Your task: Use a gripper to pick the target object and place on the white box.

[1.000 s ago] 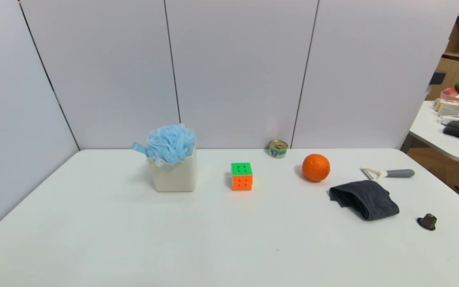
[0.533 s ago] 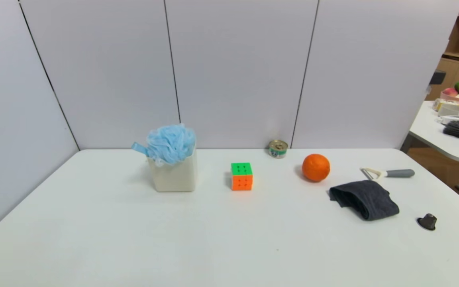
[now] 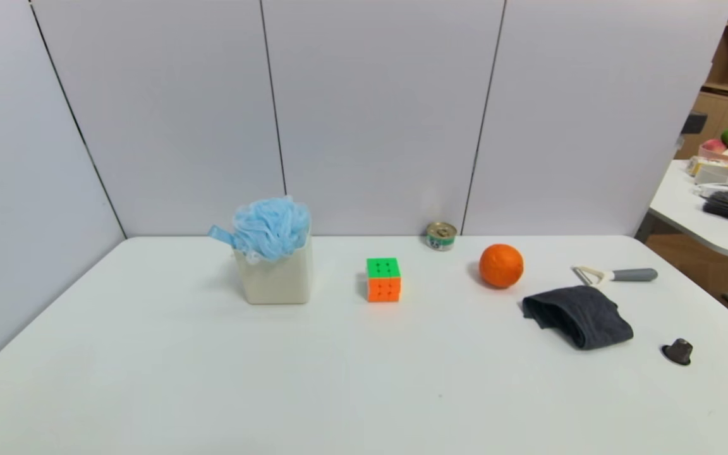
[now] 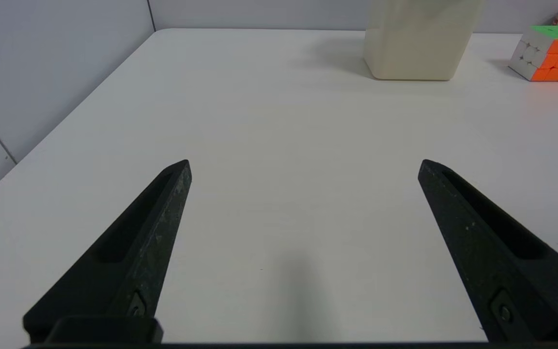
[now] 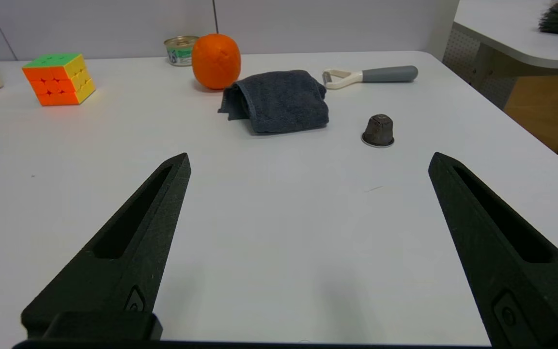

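Observation:
The target object, a fluffy light blue mesh pouf point(image 3: 270, 226), rests on top of the white box point(image 3: 275, 278) at the back left of the table. The box's cream wall point(image 4: 419, 41) also shows in the left wrist view, far ahead of my left gripper point(image 4: 304, 167), which is open with only bare table between its black fingers. My right gripper point(image 5: 309, 162) is open too, low over the near right part of the table and holding nothing. Neither arm appears in the head view.
A green-and-orange puzzle cube point(image 3: 383, 279) stands mid-table, with a small tin point(image 3: 441, 236), an orange point(image 3: 501, 265), a folded dark grey cloth point(image 3: 579, 315), a peeler point(image 3: 617, 275) and a small dark cap point(image 3: 679, 351) to its right. Grey wall panels close the back and left.

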`<state>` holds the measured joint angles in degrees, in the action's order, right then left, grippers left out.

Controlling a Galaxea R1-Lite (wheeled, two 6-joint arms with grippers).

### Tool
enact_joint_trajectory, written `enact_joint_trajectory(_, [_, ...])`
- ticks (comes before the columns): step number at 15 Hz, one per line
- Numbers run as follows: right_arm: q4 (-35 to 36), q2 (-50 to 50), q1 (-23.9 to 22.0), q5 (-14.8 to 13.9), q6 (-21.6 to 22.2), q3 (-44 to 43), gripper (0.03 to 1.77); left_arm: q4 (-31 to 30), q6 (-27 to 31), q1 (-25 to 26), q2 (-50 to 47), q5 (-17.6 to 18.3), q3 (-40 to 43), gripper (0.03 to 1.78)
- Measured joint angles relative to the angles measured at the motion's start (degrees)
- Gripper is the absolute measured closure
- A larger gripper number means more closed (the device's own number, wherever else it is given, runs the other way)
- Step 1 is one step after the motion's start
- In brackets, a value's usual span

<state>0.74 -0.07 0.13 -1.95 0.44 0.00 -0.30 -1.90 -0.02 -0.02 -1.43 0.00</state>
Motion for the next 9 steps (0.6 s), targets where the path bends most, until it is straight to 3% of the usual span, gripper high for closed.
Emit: enact_joint_trajectory(9, [0.02, 0.00, 0.00, -0.16, 1.04, 0.00, 0.10, -0.02, 0.00, 0.00, 0.02, -0.02, 0.00, 0.12])
